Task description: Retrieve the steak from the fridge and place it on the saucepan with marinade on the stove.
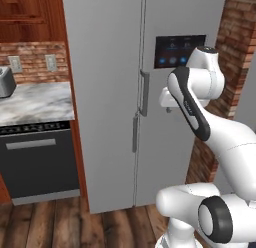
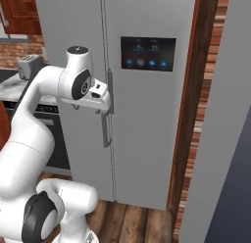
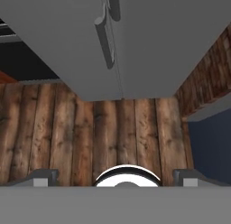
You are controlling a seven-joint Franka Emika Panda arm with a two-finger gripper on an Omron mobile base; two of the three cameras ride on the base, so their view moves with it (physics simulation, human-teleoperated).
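Evidently the tall grey double-door fridge (image 1: 145, 92) fills mid-frame with both doors closed (the steak presumably behind them); the white arm's gripper (image 3: 115, 177), fingers spread wide and empty, points floorward, not yet reaching for the vertical handles (image 2: 110, 92).
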